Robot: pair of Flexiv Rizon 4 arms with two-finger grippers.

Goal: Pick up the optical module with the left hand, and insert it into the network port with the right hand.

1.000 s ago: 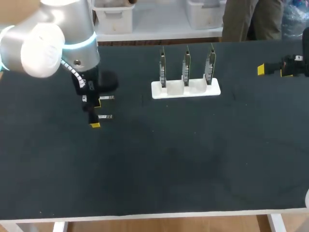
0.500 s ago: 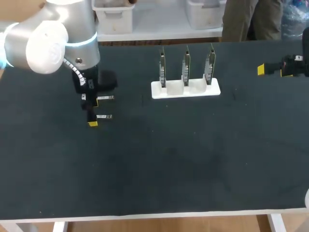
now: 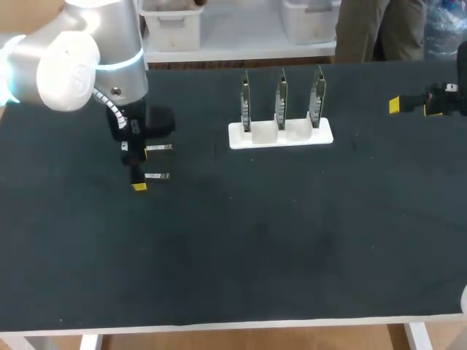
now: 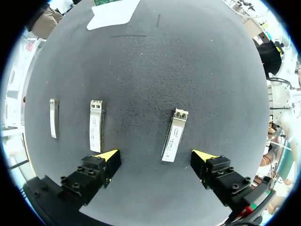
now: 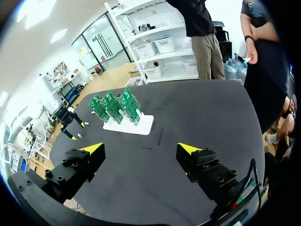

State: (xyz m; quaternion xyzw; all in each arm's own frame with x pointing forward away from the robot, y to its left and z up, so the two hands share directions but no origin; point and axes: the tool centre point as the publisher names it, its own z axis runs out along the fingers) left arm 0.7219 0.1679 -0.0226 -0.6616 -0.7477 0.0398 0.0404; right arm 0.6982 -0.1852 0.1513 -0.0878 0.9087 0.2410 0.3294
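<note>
Left wrist view: left hand (image 4: 156, 156) spread wide, module (image 4: 173, 135) on desk (image 4: 150, 70) between its fingers, untouched; two other modules (image 4: 96, 125) beside. Head view shows only two. Right hand (image 5: 140, 149) wide.

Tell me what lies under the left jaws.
An optical module lies flat on the table between the open jaws, untouched; a second module and a third module lie outside them. In the head view the left arm covers the third.

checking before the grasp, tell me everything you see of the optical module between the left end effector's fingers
The optical module is a slim silvery metal bar with a white label on top, its connector end pointing away from the left end effector. It lies flat on the dark table between the open fingers, touching neither.
</note>
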